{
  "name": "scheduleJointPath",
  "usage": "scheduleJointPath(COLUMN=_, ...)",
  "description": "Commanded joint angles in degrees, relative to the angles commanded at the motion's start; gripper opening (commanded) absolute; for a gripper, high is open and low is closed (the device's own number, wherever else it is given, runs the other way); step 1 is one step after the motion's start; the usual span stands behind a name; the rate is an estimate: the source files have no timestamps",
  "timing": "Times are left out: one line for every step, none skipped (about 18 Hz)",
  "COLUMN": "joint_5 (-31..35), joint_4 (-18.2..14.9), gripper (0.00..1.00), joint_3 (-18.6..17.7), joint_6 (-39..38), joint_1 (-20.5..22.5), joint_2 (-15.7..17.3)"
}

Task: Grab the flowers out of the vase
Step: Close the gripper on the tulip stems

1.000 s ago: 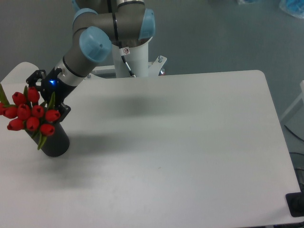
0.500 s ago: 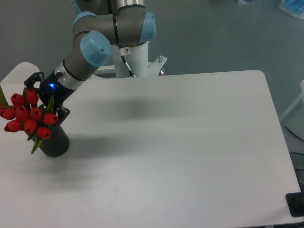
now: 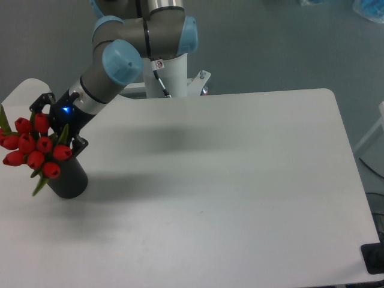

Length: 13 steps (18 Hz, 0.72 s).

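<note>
The table [image 3: 240, 180] is white and carries only the vase [image 3: 69, 177], which stands near its left edge, toward the back corner. The arm [image 3: 114, 60] reaches down from its base at the back edge to that spot, and the gripper [image 3: 57, 129] sits just behind the flowers [image 3: 33, 150], at the vase's mouth. The buds hide the fingertips, but the gripper is still almost fully open, not clenched on the stems.

The flowers lean out over the left side of the vase, with their heads past its wall and a leaf hanging down beside it. The stems are not visible, so how far they sit in the hole cannot be seen.

Likely troubles, largest first:
- The vase may tip or slide toward the near table edge if the stems drag against its thick wall during a slanted lift.
- The bunch may slip free if the grip catches leaves or only a few stems.
- A bud may be crushed or knocked off if a finger presses on the heads instead of the stems.
</note>
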Motion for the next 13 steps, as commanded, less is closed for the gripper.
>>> scheduleJointPath(joint_5=0.0, joint_4=0.0, gripper=0.59, joint_3=-0.1, joint_6=0.0, joint_1=0.1, joint_2=0.0)
scheduleJointPath(joint_5=0.0, joint_4=0.0, gripper=0.56, joint_3=0.0, joint_6=0.0, joint_1=0.1, joint_2=0.0)
scheduleJointPath(joint_5=0.0, joint_4=0.0, gripper=0.53, joint_3=0.1, joint_6=0.1, joint_1=0.2, joint_2=0.0)
scheduleJointPath(joint_5=0.0, joint_4=0.0, gripper=0.48, joint_3=0.1, joint_6=0.1, joint_1=0.3, joint_2=0.0)
scheduleJointPath(joint_5=0.0, joint_4=0.0, gripper=0.46, joint_3=0.2, joint_6=0.1, joint_1=0.3, joint_2=0.1)
scheduleJointPath(joint_5=-0.1, joint_4=0.0, gripper=0.46, joint_3=0.2, joint_6=0.2, joint_1=0.4, joint_2=0.1)
scheduleJointPath(joint_5=-0.3, joint_4=0.0, gripper=0.46, joint_3=0.3, joint_6=0.3, joint_1=0.5, joint_2=0.1)
scheduleJointPath(joint_5=-0.6, joint_4=0.0, gripper=0.46, joint_3=0.3, joint_6=0.3, joint_1=1.0, joint_2=0.1)
scheduleJointPath(joint_5=-1.1, joint_4=0.0, gripper=0.46, joint_3=0.4, joint_6=0.3, joint_1=1.1, joint_2=0.2)
scheduleJointPath(joint_5=-1.6, joint_4=0.0, gripper=0.46, joint_3=0.5, joint_6=0.1, joint_1=1.3, joint_2=0.4)
scheduleJointPath(joint_5=-1.8, joint_4=0.0, gripper=0.46, joint_3=0.7, joint_6=-0.2, joint_1=1.5, joint_2=0.7)
scheduleJointPath(joint_5=-1.8, joint_4=0.0, gripper=0.46, joint_3=0.7, joint_6=-0.3, joint_1=1.7, joint_2=0.9)
scheduleJointPath(joint_5=-1.8, joint_4=0.0, gripper=0.46, joint_3=0.8, joint_6=-0.3, joint_1=1.8, joint_2=1.1)
